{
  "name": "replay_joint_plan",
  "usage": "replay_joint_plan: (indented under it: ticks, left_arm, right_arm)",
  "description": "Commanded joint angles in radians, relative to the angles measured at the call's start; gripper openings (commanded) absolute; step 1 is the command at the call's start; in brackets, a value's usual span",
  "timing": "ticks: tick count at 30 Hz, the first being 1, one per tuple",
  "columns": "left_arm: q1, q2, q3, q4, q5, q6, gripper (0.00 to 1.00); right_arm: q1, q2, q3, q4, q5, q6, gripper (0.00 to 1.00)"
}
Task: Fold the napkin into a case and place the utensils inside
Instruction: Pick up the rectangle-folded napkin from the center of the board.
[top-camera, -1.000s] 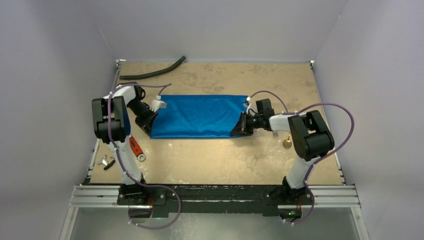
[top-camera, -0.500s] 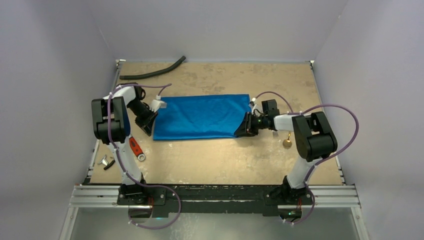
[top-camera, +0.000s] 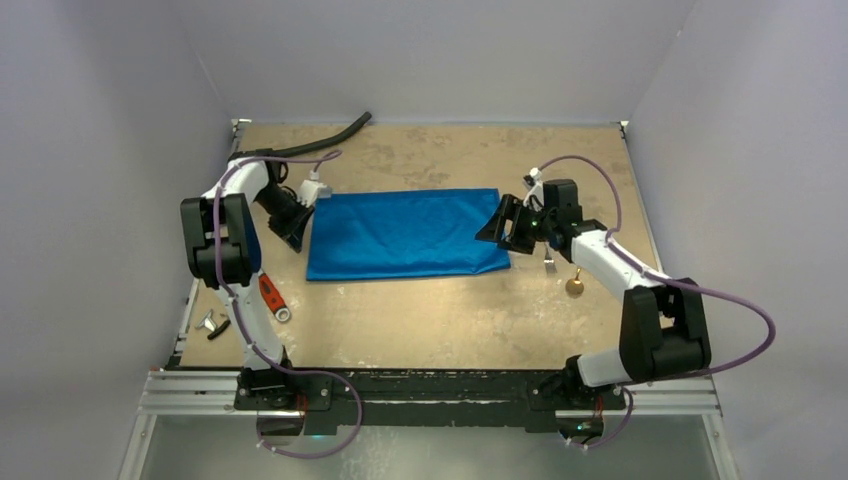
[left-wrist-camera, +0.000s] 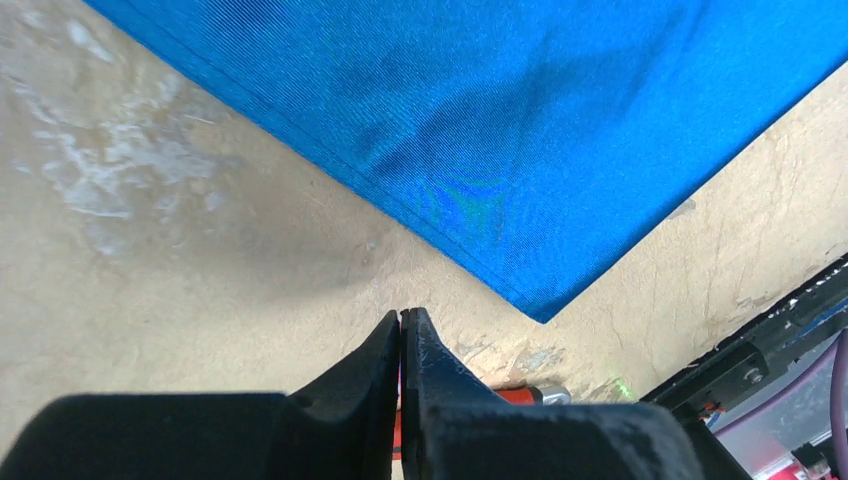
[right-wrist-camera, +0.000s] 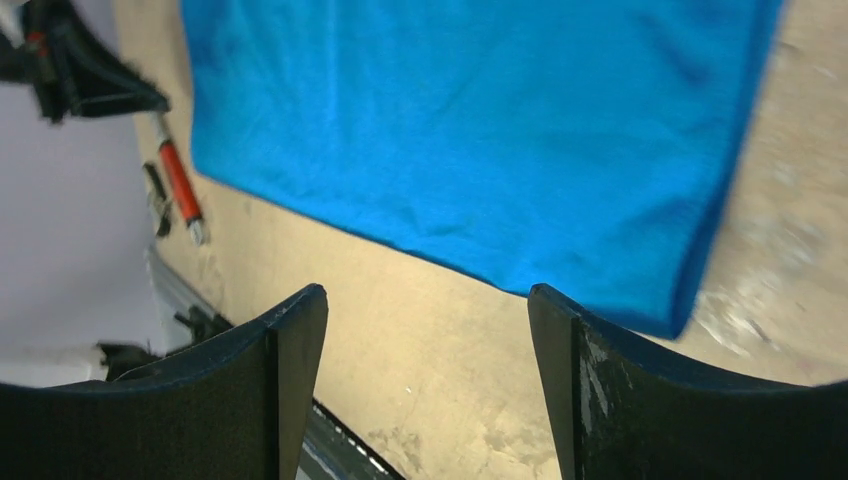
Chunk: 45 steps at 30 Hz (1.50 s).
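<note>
Two claws flank the napkin (top-camera: 405, 233), flat on the desk (top-camera: 450, 310): left claw (left-wrist-camera: 402, 318) at nine o'clock pinched together, empty; right claw (right-wrist-camera: 427, 295) at three spread wide. It looks limp and slippery, so I'd pinch a hemmed corner.

Nothing readable is showing in any of the three views: no text, labels, brands, numbers or signs.
</note>
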Motion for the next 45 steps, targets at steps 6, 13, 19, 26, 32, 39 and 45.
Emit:
replay_joint_plan:
  ticks: [6, 13, 19, 26, 32, 39, 45]
  left_arm:
    - [-0.003, -0.064, 0.069, -0.026, 0.07, -0.042, 0.13]
    - [-0.004, -0.068, 0.043, 0.007, 0.092, -0.078, 0.15]
    - [-0.003, -0.087, 0.015, 0.026, 0.093, -0.088, 0.17]
    - [-0.006, -0.123, -0.06, 0.075, 0.107, -0.125, 0.3]
    - [-0.007, -0.127, -0.074, 0.096, 0.105, -0.132, 0.55]
    - [-0.007, -0.121, -0.08, 0.126, 0.096, -0.161, 0.56]
    - [-0.008, -0.118, -0.082, 0.143, 0.098, -0.192, 0.55]
  right_arm:
    - [-0.06, -0.095, -0.14, -0.114, 0.231, 0.122, 0.75]
    - [-0.061, -0.018, -0.178, -0.003, 0.186, 0.142, 0.66]
    - [-0.064, 0.028, -0.188, 0.042, 0.216, 0.151, 0.66]
    - [-0.068, 0.038, -0.188, 0.058, 0.237, 0.154, 0.62]
    - [-0.067, 0.05, -0.203, 0.096, 0.223, 0.158, 0.54]
    - [-0.067, 0.044, -0.198, 0.103, 0.216, 0.162, 0.47]
    - [-0.067, 0.02, -0.182, 0.091, 0.241, 0.15, 0.17]
